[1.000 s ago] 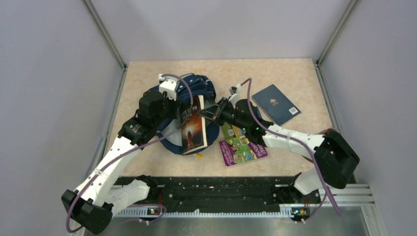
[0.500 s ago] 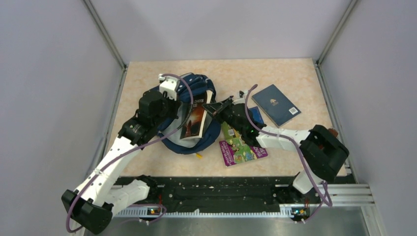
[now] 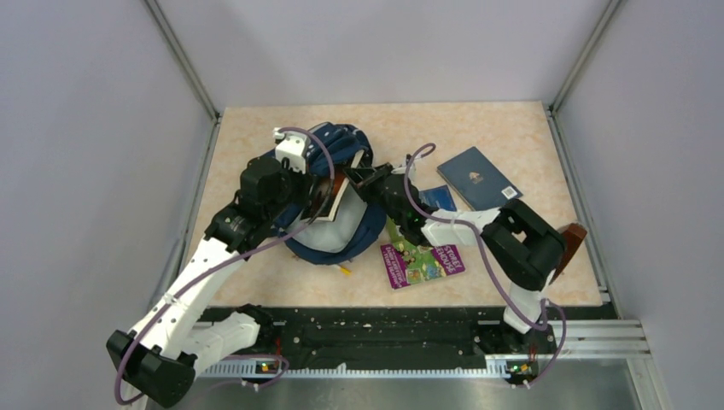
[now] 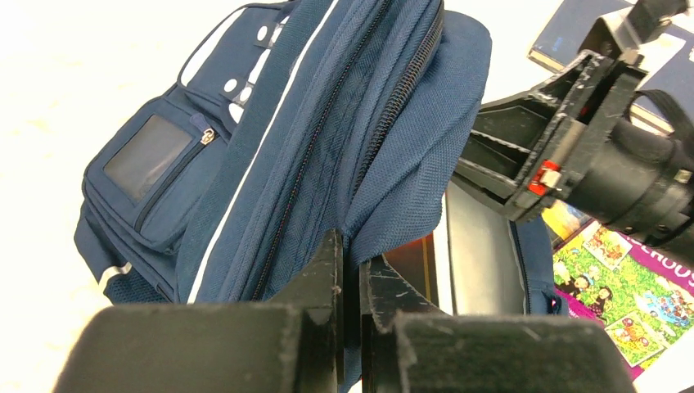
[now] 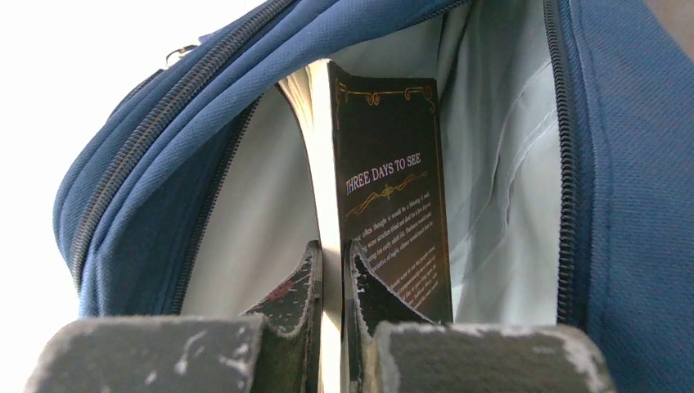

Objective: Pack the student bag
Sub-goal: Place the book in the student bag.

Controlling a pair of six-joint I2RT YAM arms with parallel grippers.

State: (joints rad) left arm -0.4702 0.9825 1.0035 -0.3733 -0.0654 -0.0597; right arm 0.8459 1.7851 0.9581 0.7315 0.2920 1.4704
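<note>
The student bag (image 3: 346,143), navy with a thin white stripe, lies at the table's middle left with its main opening held up. My left gripper (image 4: 350,262) is shut on the fabric edge of that opening (image 4: 409,180); from above it sits at the bag's left side (image 3: 309,198). A dark book titled "Three Days to See" (image 5: 393,188) stands on edge inside the light grey lining (image 5: 507,164). My right gripper (image 5: 335,255) is shut on the book's near edge, at the bag's mouth (image 3: 363,179). The same book (image 4: 413,262) shows in the left wrist view.
A navy book (image 3: 478,181) lies at the back right. A purple and green picture book (image 3: 423,260) lies just right of the bag, under my right arm. A small blue item (image 3: 440,198) and a brown object (image 3: 570,246) sit further right. Walls enclose the table.
My right gripper has moved towards the back with the book. The book has gone deeper inside the opening. The left gripper has held still.
</note>
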